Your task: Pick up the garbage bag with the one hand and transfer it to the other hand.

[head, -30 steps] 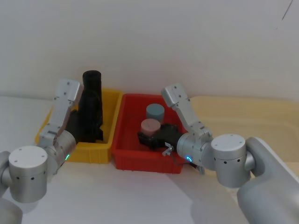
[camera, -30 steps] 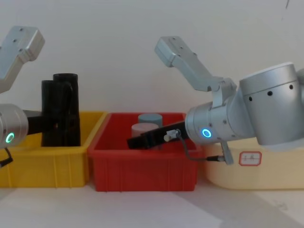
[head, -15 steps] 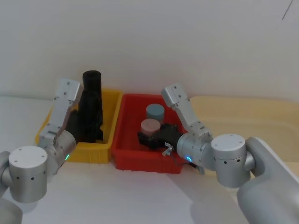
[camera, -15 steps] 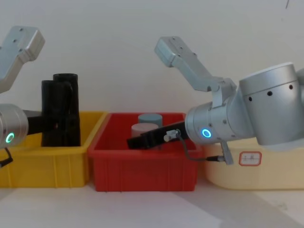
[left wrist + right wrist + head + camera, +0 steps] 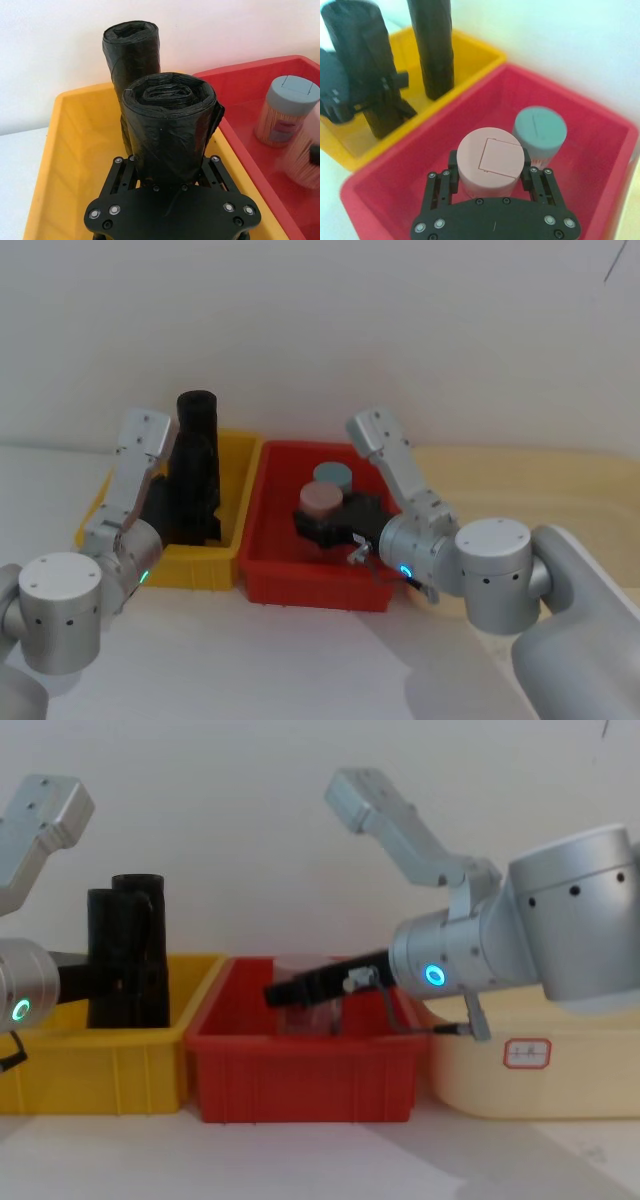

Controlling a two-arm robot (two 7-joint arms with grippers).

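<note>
The left arm reaches in over the near edge of the yellow plastic bin [image 5: 60, 150]. Its green light glows at the wrist. The left hand [image 5: 167, 165] lies flat and low, with its black fingers pressed on both sides of the garbage bag [image 5: 170, 130], a matte black, crinkly plastic roll. The garbage bag stands upright in the yellow bin, nearer the side next to the red plastic bin [image 5: 300, 585]. A second black roll [image 5: 132, 55], a bit slimmer, stands just behind it by the bin's far wall.

The right arm, with its blue light, bends up high at the elbow and comes down over the red bin. The right hand [image 5: 490, 165] points toward the yellow bin. Its fingers pinch a pink jar [image 5: 492, 150], round with a flat pink lid. A blue-grey jar [image 5: 540, 130] stands just beside it, closer to the red bin's far wall. Both bins sit side by side on the white worktop [image 5: 250, 660].

Half a second ago the right hand was lower in the red bin. Now it is higher, its elbow is higher too, and the pink jar has gone up with it. The left arm, left hand and garbage bag are in the same spot as before.
</note>
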